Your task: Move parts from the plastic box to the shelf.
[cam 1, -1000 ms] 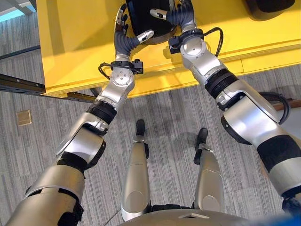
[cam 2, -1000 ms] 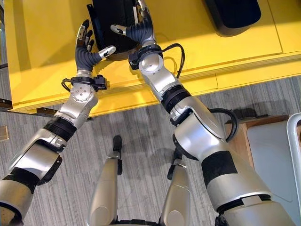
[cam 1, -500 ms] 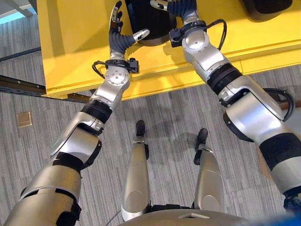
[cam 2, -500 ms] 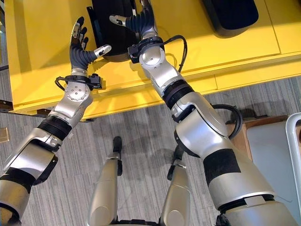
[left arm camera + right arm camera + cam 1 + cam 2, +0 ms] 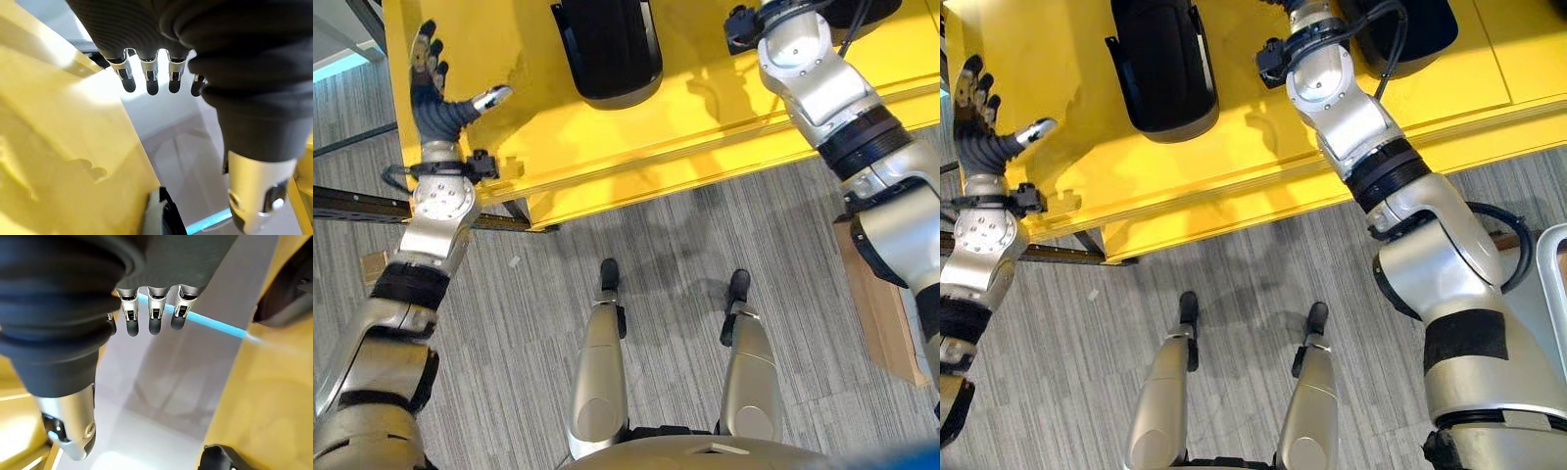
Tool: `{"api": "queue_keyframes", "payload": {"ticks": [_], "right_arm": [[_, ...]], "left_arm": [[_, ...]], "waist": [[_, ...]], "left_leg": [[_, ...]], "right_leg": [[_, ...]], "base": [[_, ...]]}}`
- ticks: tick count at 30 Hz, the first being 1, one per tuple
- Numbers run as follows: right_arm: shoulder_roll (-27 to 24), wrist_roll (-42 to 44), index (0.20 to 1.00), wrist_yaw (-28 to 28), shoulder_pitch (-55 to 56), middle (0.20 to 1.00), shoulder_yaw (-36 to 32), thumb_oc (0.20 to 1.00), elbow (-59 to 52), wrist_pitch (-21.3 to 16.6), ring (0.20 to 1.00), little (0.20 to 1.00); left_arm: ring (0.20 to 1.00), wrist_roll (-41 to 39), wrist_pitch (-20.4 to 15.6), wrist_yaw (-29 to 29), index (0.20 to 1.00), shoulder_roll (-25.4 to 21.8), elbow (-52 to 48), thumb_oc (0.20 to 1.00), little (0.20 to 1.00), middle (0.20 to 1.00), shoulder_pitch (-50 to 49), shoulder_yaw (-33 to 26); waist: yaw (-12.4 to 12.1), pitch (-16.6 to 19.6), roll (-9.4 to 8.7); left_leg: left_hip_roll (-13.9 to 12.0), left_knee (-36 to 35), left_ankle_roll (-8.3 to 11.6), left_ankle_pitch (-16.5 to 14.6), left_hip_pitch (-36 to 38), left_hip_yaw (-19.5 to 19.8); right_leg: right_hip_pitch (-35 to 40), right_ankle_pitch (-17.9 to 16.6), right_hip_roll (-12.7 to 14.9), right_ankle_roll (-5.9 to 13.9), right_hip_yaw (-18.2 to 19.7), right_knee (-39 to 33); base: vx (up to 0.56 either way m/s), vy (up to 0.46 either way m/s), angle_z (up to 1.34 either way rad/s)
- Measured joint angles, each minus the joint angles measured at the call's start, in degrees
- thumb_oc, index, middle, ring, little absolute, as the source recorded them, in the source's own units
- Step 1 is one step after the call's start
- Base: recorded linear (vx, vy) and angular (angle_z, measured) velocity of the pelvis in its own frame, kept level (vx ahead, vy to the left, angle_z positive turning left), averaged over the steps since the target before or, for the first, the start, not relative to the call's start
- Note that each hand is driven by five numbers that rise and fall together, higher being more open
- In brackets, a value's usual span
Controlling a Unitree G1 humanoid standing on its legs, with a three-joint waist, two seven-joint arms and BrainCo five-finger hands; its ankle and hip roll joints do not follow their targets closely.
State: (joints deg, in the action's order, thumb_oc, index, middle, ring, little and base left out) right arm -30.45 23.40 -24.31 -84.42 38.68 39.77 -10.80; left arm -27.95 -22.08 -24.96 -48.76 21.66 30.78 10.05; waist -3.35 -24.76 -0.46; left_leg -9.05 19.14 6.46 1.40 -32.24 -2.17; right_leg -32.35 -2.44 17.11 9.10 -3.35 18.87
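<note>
Black part (image 5: 607, 49) (shelf-laid) beside left hand (image 5: 433, 83)

The left arm is raised from the lower left, with the forearm held nearly upright and the wrist kept straight. The left hand (image 5: 438, 98) is held open: its fingers (image 5: 428, 51) are spread and extended upward, and the thumb (image 5: 491, 97) is stretched out to the side, apart from them. Nothing is held in it. The right arm is extended from the lower right, bent at the elbow and angled up and inward. In the right wrist view, the right hand (image 5: 161, 269) is seen with straight fingers (image 5: 155, 319) in a row and nothing grasped.
</note>
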Motion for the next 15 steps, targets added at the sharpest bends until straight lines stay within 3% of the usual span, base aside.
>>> {"api": "queue_keyframes", "payload": {"ticks": [2,4,9,15], "right_arm": [[-0.34,-0.04,1.000,0.03,2.12,1.000,-1.72,1.000,-2.16,-0.08,1.000,1.000],[-2.43,-1.09,1.000,0.56,10.72,1.000,-7.06,1.000,-10.07,-0.46,1.000,1.000],[-6.23,-2.29,1.000,1.40,21.36,1.000,-12.81,1.000,-17.35,-1.02,1.000,1.000],[-6.06,-4.44,1.000,3.96,40.83,1.000,-21.91,1.000,-31.52,-2.86,1.000,1.000]], "left_arm": [[1.000,0.42,-0.03,0.13,1.000,0.00,-1.08,1.000,1.000,1.000,-2.04,-1.10],[1.000,0.49,-0.42,1.07,1.000,1.98,-6.70,1.000,1.000,1.000,-8.76,-6.35],[1.000,0.50,-0.86,2.63,1.000,5.45,-9.65,1.000,1.000,1.000,-15.28,-9.19],[1.000,0.44,-0.82,6.10,1.000,12.66,-18.51,1.000,1.000,1.000,-23.34,-11.75]], "waist": [[0.02,-0.03,0.06],[-0.24,-0.60,0.74],[-0.05,-1.09,1.61],[0.53,-1.33,2.10]], "left_leg": [[0.00,0.00,-0.01,-0.01,0.22,-0.03],[-0.02,-0.20,-0.27,-0.25,1.85,-0.26],[-0.04,-1.09,-0.54,-0.60,4.41,-0.47],[-0.09,-3.05,-0.54,-0.52,8.42,-0.72]], "right_leg": [[0.23,0.00,0.00,0.00,0.03,-0.01],[1.90,0.01,0.01,0.00,0.05,-0.45],[3.97,0.19,-0.02,0.06,0.10,-0.70],[7.60,0.48,-0.07,0.07,-0.16,-1.86]], "base": [[0.00,0.000,0.00],[-0.04,-0.039,-0.02],[-0.01,-0.012,-0.01],[0.00,-0.038,0.00]]}}
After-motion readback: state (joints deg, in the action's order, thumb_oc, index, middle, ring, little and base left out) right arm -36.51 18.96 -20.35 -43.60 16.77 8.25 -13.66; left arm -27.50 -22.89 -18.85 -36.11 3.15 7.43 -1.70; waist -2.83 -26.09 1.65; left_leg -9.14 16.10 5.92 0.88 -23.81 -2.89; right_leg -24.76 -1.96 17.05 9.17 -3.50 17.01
